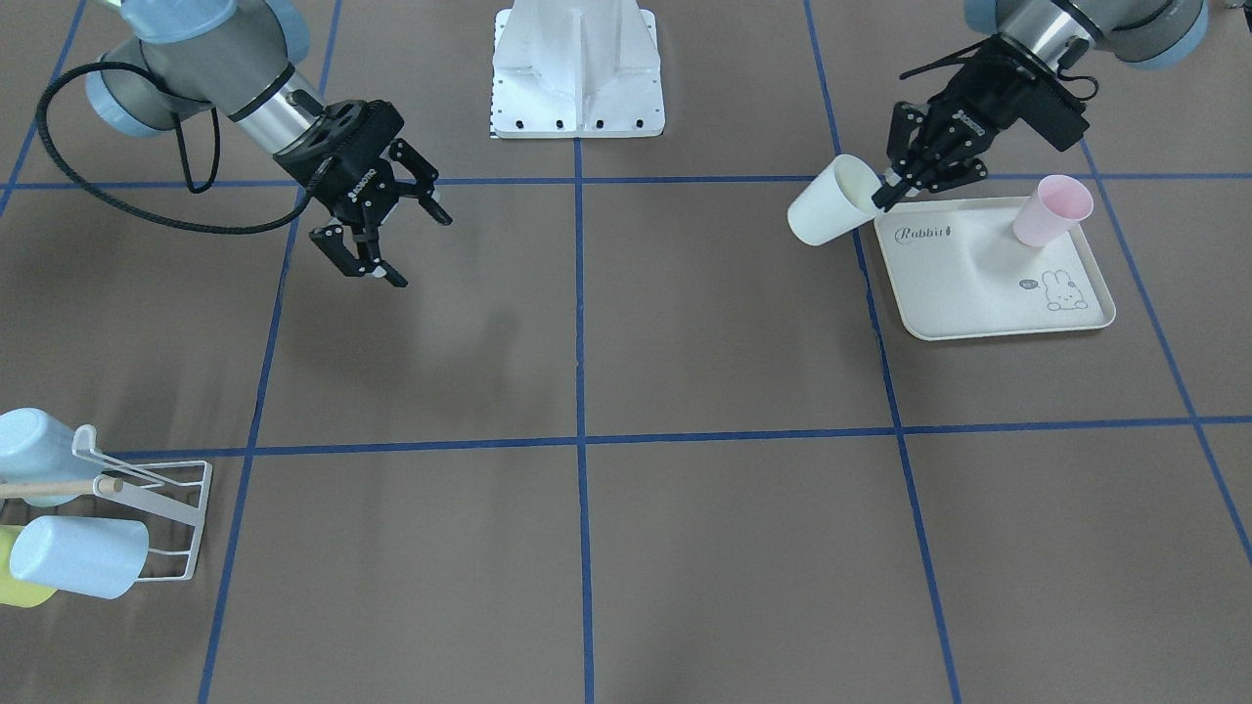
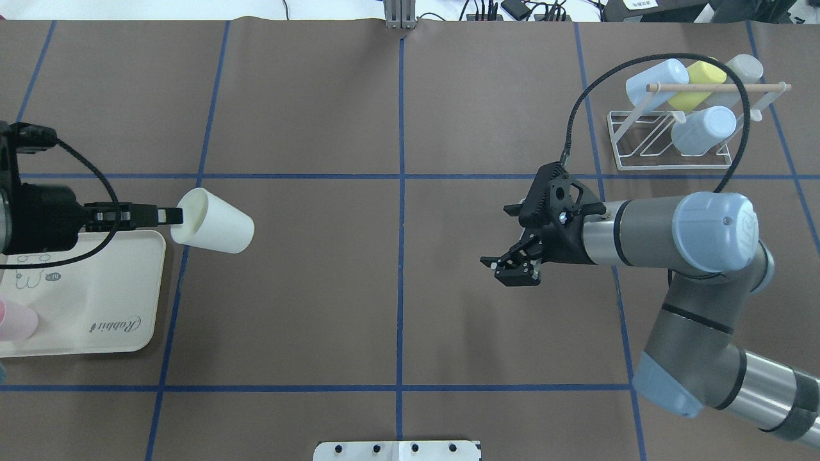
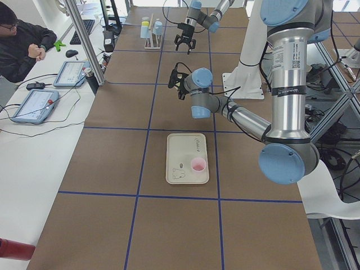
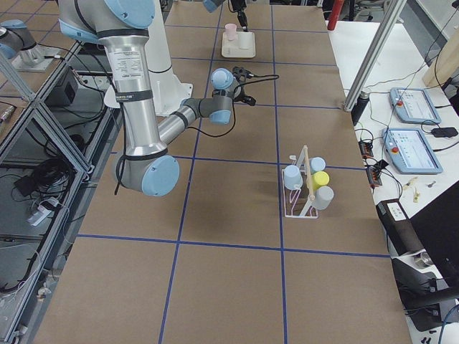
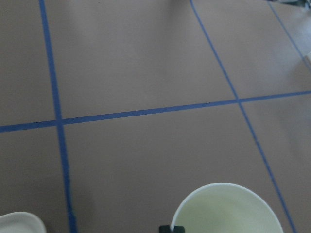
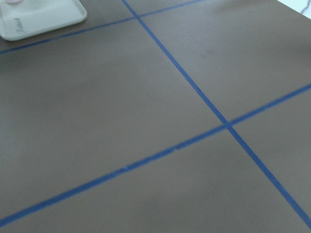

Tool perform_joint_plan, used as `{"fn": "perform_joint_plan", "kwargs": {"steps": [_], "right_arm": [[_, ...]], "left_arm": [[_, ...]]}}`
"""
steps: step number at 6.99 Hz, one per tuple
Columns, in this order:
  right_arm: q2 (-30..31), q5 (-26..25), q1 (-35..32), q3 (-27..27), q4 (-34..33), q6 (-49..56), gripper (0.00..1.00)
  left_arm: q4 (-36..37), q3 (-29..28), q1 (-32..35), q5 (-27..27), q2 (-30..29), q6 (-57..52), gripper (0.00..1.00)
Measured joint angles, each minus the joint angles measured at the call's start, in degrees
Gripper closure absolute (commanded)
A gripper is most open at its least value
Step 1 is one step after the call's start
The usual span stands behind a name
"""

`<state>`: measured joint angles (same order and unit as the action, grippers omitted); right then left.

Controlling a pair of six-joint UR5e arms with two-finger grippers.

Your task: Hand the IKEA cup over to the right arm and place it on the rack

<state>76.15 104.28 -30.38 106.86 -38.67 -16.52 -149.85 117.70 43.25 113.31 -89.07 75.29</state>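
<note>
Handover step; left gripper (image 2: 168, 216) pinches white cup (image 2: 214, 225) rim, aloft; right gripper (image 2: 504, 269) spread, empty, at cup's 3 o'clock; next: meet, grasp cup body.

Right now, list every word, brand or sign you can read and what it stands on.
"Rabbit": cursive, on the cream tray, at the corner nearest the left tool.
The speech bubble beside the rabbit drawing on the tray: too small to read.
White lettering on the right tool and the left tool: too small to read.
The white cup and the pink cup: no print visible.
</note>
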Motion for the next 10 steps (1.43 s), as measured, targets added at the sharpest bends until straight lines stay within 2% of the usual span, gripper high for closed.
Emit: {"fn": "perform_joint_plan", "kwargs": {"steps": [1,3,5,10], "right_arm": [[-2.59,-1.95,2.83,-1.22,2.09,-1.1,0.01],[-6.95,-9.19,8.62,-2.42,3.01,-1.49,0.01],[-8.93,-13.06,11.83,-2.76,3.87,-1.05,0.01],[-9.3,-14.07,13.78,-5.39,15.82,-0.6,0.01]], "left_arm": [[-0.53,0.02,-0.7,0.33,-3.52,4.75,1.0],[-1.88,-0.43,-4.36,-0.62,-8.08,11.2,1.0],[-2.09,-2.26,-9.14,-4.36,-11.59,13.76,1.0],[-2.11,-3.68,-14.34,-6.95,-13.57,13.85,1.0]]}}
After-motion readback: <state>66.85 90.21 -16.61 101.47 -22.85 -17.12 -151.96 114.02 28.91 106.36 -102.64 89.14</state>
